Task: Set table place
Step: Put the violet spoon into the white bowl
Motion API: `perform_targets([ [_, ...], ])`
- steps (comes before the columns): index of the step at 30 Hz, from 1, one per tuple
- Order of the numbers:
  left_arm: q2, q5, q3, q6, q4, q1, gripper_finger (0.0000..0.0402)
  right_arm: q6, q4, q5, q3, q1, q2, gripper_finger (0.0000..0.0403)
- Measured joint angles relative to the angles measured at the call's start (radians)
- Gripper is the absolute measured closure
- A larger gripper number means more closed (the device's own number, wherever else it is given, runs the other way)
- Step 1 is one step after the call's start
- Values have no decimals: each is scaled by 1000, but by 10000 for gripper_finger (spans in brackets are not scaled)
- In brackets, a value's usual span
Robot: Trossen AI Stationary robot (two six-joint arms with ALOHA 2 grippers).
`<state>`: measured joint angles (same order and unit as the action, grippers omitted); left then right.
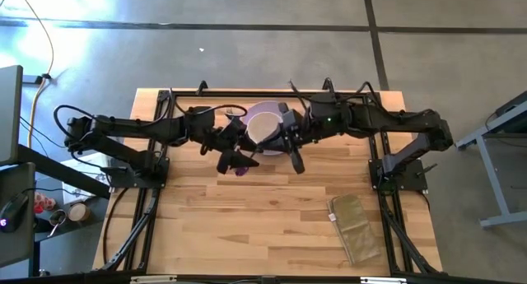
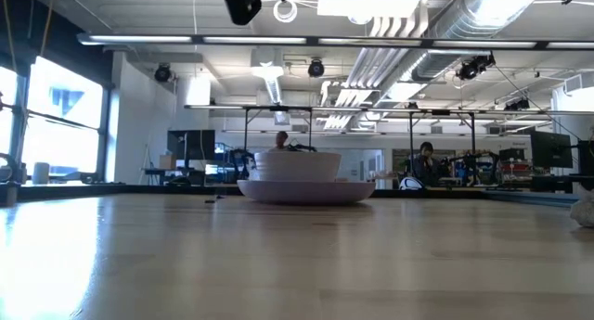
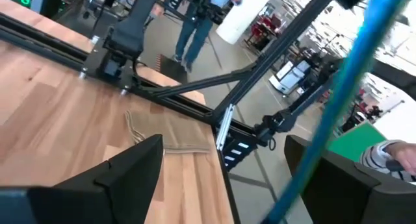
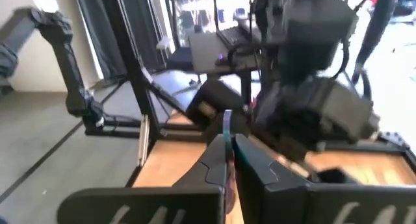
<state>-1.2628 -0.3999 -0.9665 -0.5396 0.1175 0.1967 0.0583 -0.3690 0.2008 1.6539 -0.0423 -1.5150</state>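
The lavender plate [image 1: 265, 111] lies on the wooden table [image 1: 247, 226] at the far middle, and the cream bowl [image 1: 260, 129] stands in it. Both also show in the low view, the plate [image 2: 306, 192] and the bowl [image 2: 297, 165]. My left gripper [image 1: 233, 162] hangs high above the table just near of the plate, with the purple-blue spoon [image 1: 240, 170] at its tip. The spoon shows as a blurred blue bar in the left wrist view [image 3: 351, 87]. My right gripper [image 1: 295, 162] hangs beside it, shut on the same spoon [image 4: 225, 130]. My left gripper has the spoon between its fingers, which stand partly apart. The spoon runs up past the inner side of one finger [image 3: 305, 178], but the fingers do not hold it. The spoon is lifted clear of the table. My right gripper pinches the spoon's thin teal handle [image 4: 226, 138] between its two fingertips. The spoon's purple end shows by my left gripper.
A tan folded cloth [image 1: 356, 226] lies at the near right of the table; it also shows in the left wrist view [image 3: 172, 136]. The arms' black frames stand along the left and right edges. Bare wood lies near of the plate. People stand in the room beyond.
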Motion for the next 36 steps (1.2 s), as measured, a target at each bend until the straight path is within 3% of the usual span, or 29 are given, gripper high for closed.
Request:
perform_targets([
  [8, 0, 15, 0, 9, -1, 1, 93, 50, -219, -122, 0, -6, -1, 403],
  [16, 0, 11, 0, 9, -86, 0, 98, 38, -431, -405, 0, 30, 31, 403],
  [19, 0, 11, 0, 9, -103, 0, 98, 16, -458, -464, 0, 81, 37, 403],
  [26, 0, 27, -1, 4, -116, 0, 101, -29, -408, -410, 1, 260, -9, 403],
  [36, 1, 27, -1, 2, -121, 0, 103, -37, -229, -143, 1, 420, -186, 403],
])
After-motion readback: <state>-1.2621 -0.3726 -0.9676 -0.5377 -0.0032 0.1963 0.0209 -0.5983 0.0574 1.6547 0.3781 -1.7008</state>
